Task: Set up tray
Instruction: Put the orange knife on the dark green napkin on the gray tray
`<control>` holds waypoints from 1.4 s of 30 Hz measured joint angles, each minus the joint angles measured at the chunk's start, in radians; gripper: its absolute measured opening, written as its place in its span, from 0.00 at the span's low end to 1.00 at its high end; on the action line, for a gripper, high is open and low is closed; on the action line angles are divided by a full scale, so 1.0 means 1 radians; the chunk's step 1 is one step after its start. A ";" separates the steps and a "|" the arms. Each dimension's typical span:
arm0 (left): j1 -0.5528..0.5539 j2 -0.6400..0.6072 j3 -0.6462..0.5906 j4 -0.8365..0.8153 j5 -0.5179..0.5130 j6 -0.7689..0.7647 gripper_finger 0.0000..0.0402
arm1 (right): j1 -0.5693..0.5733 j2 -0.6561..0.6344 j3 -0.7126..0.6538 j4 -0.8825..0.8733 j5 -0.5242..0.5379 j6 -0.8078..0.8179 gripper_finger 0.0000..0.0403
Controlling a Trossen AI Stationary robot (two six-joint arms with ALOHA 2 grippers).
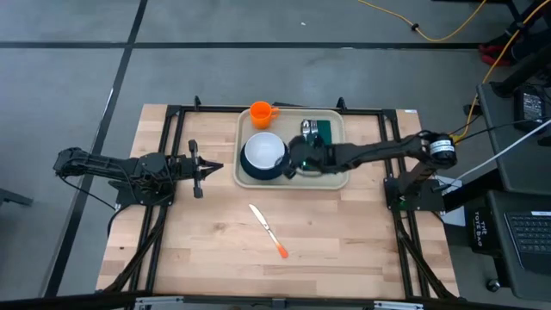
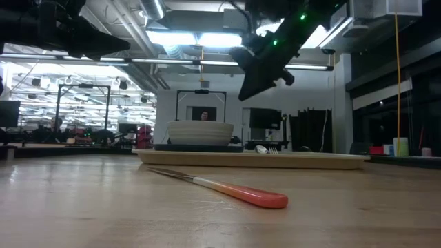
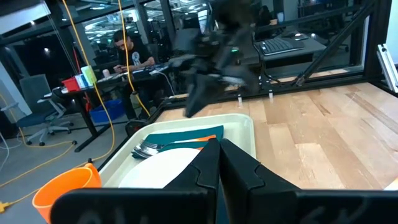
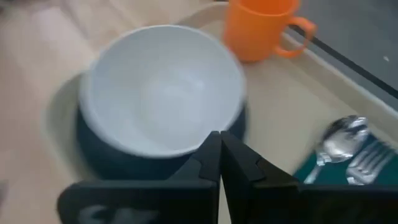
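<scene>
Hovering above the tray, the right gripper hung clear of it with its jaws pressed together and pinching nothing, near the white bowl on the dark plate. The tray lay at the table's far middle, also carrying an orange mug and a spoon and fork on a green napkin. Left gripper waited beside the tray's left edge, jaws likewise together and empty; an orange-handled knife lay on bare wood, well apart from both.

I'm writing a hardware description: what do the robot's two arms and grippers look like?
Both arms are dark, jointed metal links on black frame mounts. The left gripper has two slim black fingers; the right gripper looks alike, with small green lights glowing near its wrist and a round silver-faced joint farther back.
</scene>
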 joint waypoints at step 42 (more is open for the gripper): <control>-0.010 0.113 0.002 -0.001 0.093 -0.078 0.00 | 0.553 0.008 -0.004 -0.010 0.047 0.269 0.03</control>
